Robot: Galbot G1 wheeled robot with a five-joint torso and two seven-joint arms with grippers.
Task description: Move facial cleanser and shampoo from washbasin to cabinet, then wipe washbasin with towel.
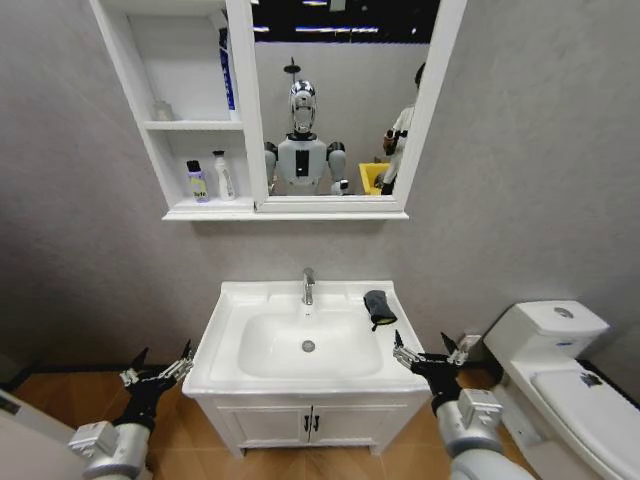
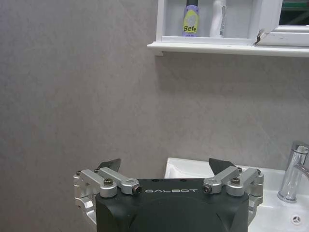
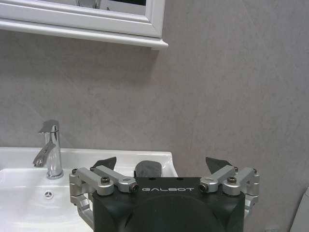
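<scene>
- ok so both bottles look like they're already up in the cabinet [image 1: 185, 125], a purple-labelled bottle [image 1: 197, 182] and a white bottle [image 1: 224, 176] side by side on the bottom shelf, so I reckon wiping is what's left
- my right gripper [image 1: 428, 356] is just off the front right corner of the washbasin [image 1: 230, 300], fingers spread apart, nothing in them
- my left gripper [image 1: 156, 371] hangs off the front left corner, also spread wide and empty
- the towel [image 1: 379, 306] sits folded on the right rim of the basin, back near the tap [image 1: 308, 286]
- what worries me: it partly overhangs the bowl, so a sloppy pinch could shove it in
- also the tap is near, a wide swing with open fingers could clip it
</scene>
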